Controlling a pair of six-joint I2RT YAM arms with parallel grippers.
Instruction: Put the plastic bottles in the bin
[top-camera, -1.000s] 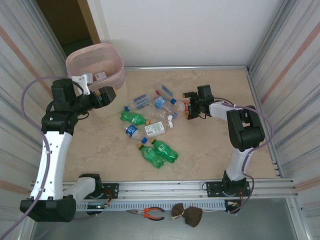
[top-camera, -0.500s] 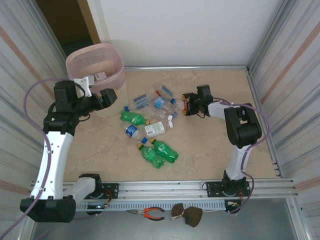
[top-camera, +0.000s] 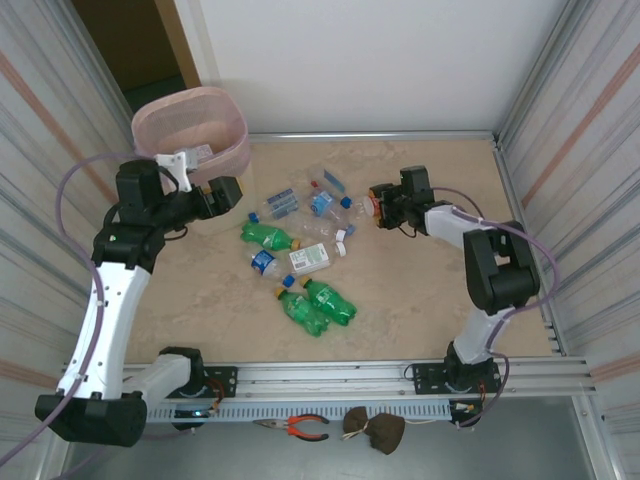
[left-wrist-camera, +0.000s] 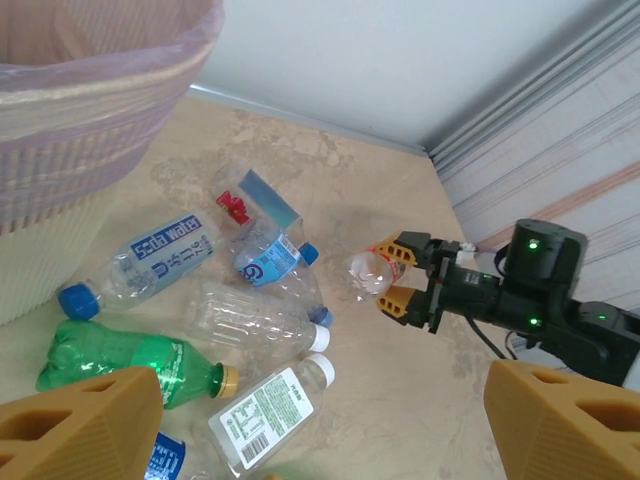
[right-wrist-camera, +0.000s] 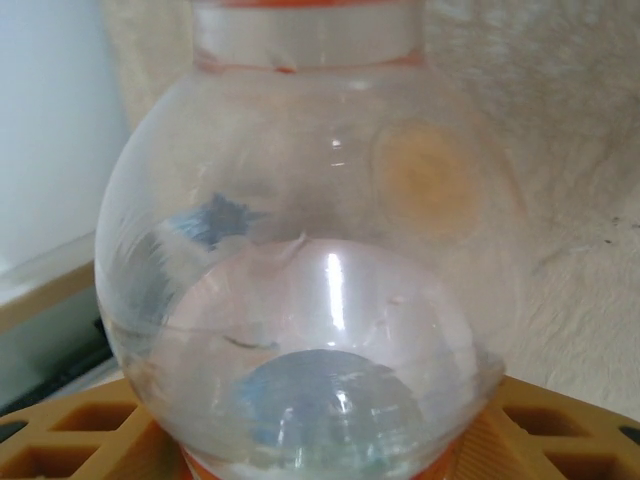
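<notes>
the left arm (top-camera: 105, 300) is raised along the left side of the top view, with its forearm turned toward the centre. the left gripper (top-camera: 226, 192) is held in the upper left with its jaws spread wide; its orange fingers (left-wrist-camera: 80, 425) are seen at the bottom corners of the left wrist view. the right arm (top-camera: 497, 265) is stretched from the lower right toward the upper centre. the right gripper (top-camera: 379, 207) is closed around a clear bottle (left-wrist-camera: 364, 274).
</notes>
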